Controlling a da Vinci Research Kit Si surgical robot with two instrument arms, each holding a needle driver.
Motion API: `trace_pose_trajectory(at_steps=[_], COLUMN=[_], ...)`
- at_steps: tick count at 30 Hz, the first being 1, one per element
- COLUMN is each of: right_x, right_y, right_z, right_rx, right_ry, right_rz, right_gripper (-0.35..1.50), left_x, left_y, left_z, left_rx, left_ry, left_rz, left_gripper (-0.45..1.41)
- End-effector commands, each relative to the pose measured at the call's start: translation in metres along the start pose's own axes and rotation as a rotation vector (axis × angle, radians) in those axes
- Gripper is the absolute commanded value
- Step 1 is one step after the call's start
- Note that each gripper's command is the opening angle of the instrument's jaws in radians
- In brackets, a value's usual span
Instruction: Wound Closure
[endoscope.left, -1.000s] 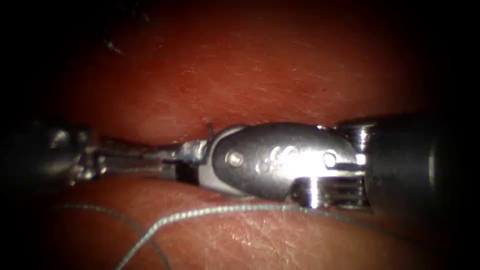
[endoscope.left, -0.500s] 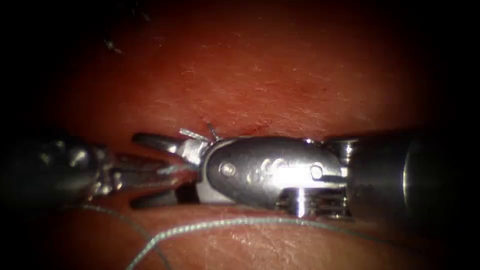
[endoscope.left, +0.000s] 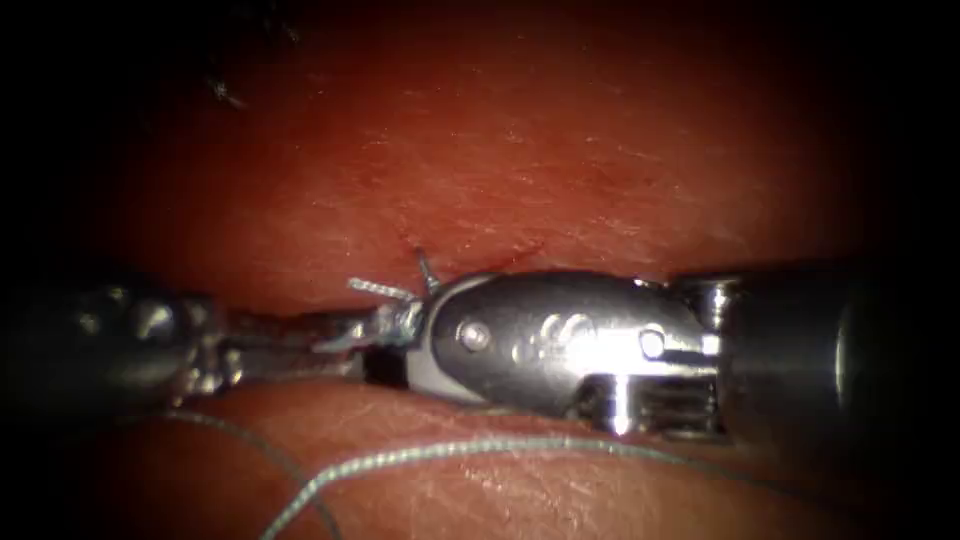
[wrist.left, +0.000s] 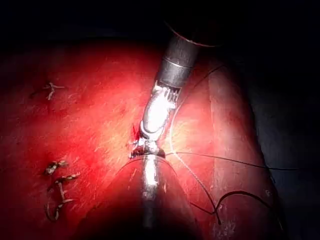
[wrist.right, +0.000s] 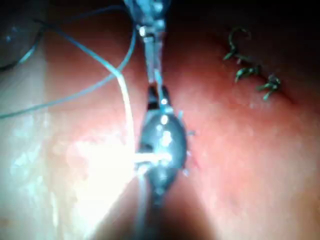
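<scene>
Where the two tools meet tip to tip along the cut, little open room remains between them. Coming from the right, the right tool (endoscope.left: 400, 325) has its jaws slightly open, seemingly around short cut ends of thread (endoscope.left: 385, 290) at a stitch. Opposite it, the left tool (endoscope.left: 335, 335) looks closed, though shadow hides what it grips. Loose thread (endoscope.left: 450, 448) trails across the tissue (endoscope.left: 520, 150) toward the near edge. I cannot make out the needle.
</scene>
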Motion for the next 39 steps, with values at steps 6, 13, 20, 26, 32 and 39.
trace_pose_trajectory(at_steps=[6,13,20,26,32,39], right_x=[0.0,-0.0002,-0.0007,-0.0008,-0.0007,-0.0008], right_y=[-0.0002,-0.0006,-0.0003,-0.0004,-0.0004,-0.0006], right_z=[0.0005,0.0005,0.0001,0.0001,0.0001,-0.0002], right_rx=[-0.004,0.008,0.011,0.014,0.02,0.038], right_ry=[-0.023,-0.037,-0.052,-0.061,-0.05,-0.049], right_rz=[-0.04,-0.061,-0.061,-0.062,-0.062,-0.063], right_gripper=[-0.35,-0.35,-0.35,-0.35,-0.35,-0.35], left_x=[-0.0002,0.0001,0.0005,0.0007,0.0006,0.0], left_y=[0.0002,-0.0003,-0.0009,-0.0008,-0.001,-0.0036], left_z=[0.0007,-0.0003,-0.0021,-0.002,-0.0023,-0.0055], left_rx=[-0.003,-0.013,0.005,0.014,0.013,0.04], left_ry=[0.0,0.0,0.015,0.016,0.019,0.041], left_rz=[0.0,0.005,0.006,0.005,0.004,-0.008], left_gripper=[-0.45,-0.45,-0.45,-0.45,-0.45,-0.45])
